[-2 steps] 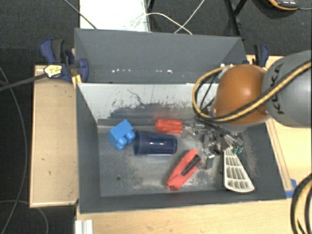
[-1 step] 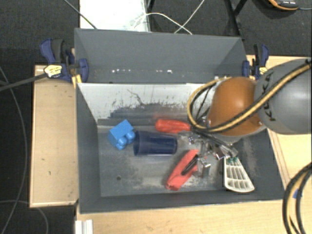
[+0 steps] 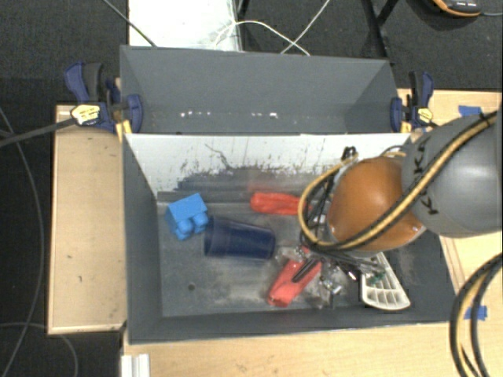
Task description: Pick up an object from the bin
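Note:
My gripper (image 3: 325, 283) is low in the bin's front right part, mostly hidden under the arm's orange cover. A red elongated thing (image 3: 284, 284) lies tilted right beside it on the left, its upper end reaching under the gripper. A white slotted piece with green marks (image 3: 385, 289) lies just to the gripper's right on the bin floor. A dark blue cup (image 3: 239, 239) lies on its side to the left of the gripper.
A light blue block (image 3: 186, 214) sits at the left of the bin floor. An orange-red thing (image 3: 275, 203) lies near the back wall. The arm and its looping cables cover the bin's right side.

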You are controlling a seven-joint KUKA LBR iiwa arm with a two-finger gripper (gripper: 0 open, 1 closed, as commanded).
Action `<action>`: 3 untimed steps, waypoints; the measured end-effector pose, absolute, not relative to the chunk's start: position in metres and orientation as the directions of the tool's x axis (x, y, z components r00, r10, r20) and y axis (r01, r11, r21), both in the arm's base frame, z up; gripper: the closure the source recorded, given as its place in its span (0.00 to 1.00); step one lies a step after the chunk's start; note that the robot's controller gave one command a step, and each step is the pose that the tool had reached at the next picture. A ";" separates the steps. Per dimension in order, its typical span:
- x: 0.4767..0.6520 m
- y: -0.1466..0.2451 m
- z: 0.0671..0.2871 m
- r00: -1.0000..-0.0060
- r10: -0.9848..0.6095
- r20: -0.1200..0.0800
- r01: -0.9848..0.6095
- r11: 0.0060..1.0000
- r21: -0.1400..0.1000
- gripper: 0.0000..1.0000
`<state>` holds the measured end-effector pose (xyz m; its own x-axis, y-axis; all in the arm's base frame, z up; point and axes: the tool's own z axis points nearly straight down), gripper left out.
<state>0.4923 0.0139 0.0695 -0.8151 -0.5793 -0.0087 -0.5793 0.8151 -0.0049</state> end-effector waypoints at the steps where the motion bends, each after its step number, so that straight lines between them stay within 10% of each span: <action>1: 0.481 0.007 0.070 -0.910 -0.415 -0.004 -0.415 0.910 0.001 1.00; 3: 0.481 0.007 0.071 -0.909 -0.416 -0.004 -0.416 0.909 0.001 1.00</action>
<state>0.4807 0.0074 0.0708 -0.9093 -0.4160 -0.0041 -0.4161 0.9093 0.0009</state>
